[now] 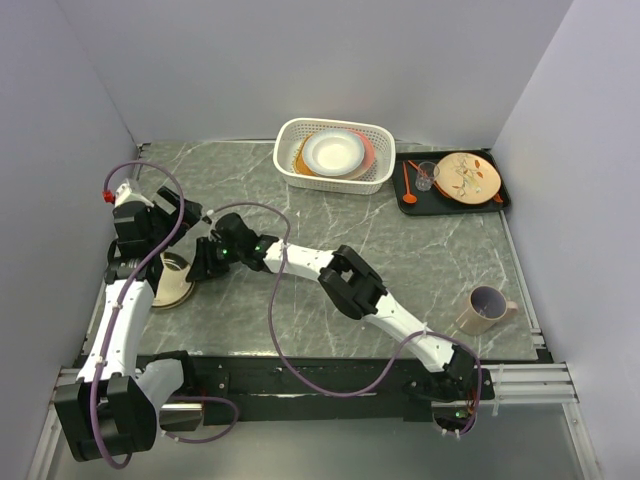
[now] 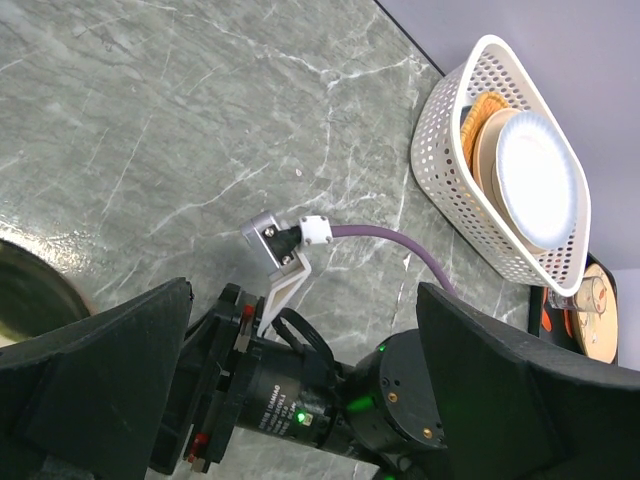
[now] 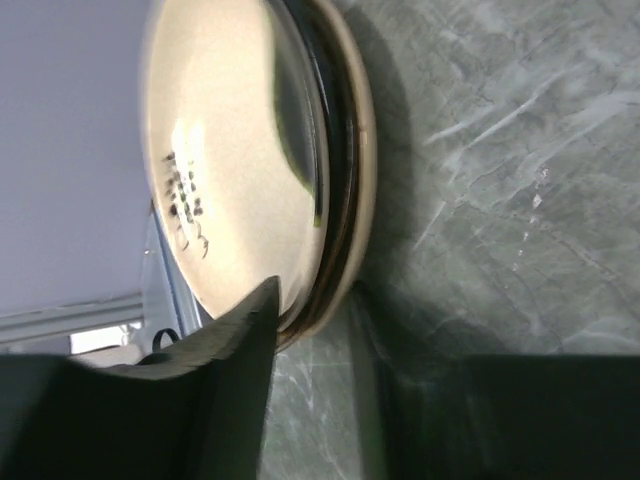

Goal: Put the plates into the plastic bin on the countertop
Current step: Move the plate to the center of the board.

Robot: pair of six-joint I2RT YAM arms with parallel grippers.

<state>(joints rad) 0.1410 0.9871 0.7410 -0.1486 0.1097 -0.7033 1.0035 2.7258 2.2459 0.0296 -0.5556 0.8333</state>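
Grey walls enclose a dark veined tabletop (image 1: 420,250). At the right claw (image 3: 350,320) lies a tan plate (image 3: 240,170), on top of a small stack. The jaws straddle its rim, one finger over its face and the other outside the edge; I cannot tell whether they pinch it yet. Just beside it, the left claw (image 2: 300,290) hangs spread wide and empty. Well beyond both claws, by the back wall, the bin (image 1: 330,183) already holds a stack (image 1: 335,150), white on top with pink and orange edges beneath. Most of the job looks done. The tan plate's stack seems the only one left to lift, carry across and set inside. Right of the bin, a black tray (image 1: 450,203) carries a leaf-marked plate (image 1: 468,177), which is no part of the task.
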